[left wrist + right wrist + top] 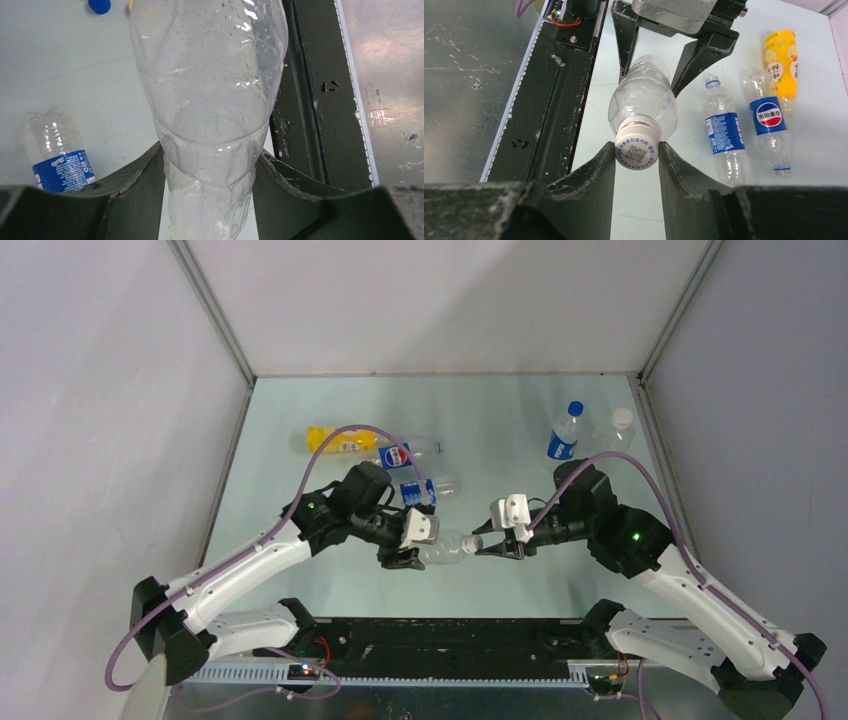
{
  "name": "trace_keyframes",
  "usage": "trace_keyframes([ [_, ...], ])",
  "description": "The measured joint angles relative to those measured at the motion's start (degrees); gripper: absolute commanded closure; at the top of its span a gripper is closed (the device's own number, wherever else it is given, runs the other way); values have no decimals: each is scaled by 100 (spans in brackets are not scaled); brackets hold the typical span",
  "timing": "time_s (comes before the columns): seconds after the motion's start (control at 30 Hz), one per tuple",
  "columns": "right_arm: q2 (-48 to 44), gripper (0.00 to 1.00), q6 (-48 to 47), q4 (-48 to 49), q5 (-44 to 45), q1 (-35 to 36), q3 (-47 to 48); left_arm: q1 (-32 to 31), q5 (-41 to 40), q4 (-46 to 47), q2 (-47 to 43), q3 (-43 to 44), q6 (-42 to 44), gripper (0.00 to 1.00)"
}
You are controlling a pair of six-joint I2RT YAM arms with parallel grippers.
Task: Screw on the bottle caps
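- The left gripper (408, 555) is clamped on the body of the clear unlabelled bottle (644, 100), holding it on its side just beyond the black rail (450, 635); the right gripper (482, 544) is closed on the white cap (637, 150), which sits on the bottle's neck between both fingers
- The step looks like turning the cap home; it likely goes best if the right wrist rolls about the bottle's own axis with light push toward the neck, while the left grip stays firm so the thin body does not spin or buckle; whether the thread has caught, I cannot tell
- The rail lies close under the pair on the near side, so room is better upward and outward than down
- Farther out on the table (500, 410) lie a blue-label bottle (724, 132), a Pepsi bottle (769, 120) and a yellow-orange bottle (781, 60), just beside one another; a loose blue cap (99, 5) lies near
- Far right stand a blue-capped bottle (565, 435) and a white-capped bottle (618, 430), near the walls (100, 390)
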Motion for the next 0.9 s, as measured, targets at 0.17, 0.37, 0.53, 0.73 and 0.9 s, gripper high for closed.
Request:
trace_keyframes([
  [0.17, 39, 87, 162, 98, 103, 0, 24, -9, -260, 199, -197, -105, -133, 100],
  [0.37, 83, 98, 916, 492, 293, 13, 9, -380, -1340, 997, -883, -673, -409, 100],
  [0.53, -74, 100, 2396, 1255, 654, 31, -385, -968, -2712, 1847, -1445, -1331, -404, 100],
  [0.73, -216, 100, 4603, 1700, 1718, 190, -636, -1766, -4498, 2708, -1604, -1838, -101, 100],
  [0.9, -275, 90, 5751, 1746, 2629, 321, -649, -2085, -5414, 3200, -1547, -2000, 146, 100],
])
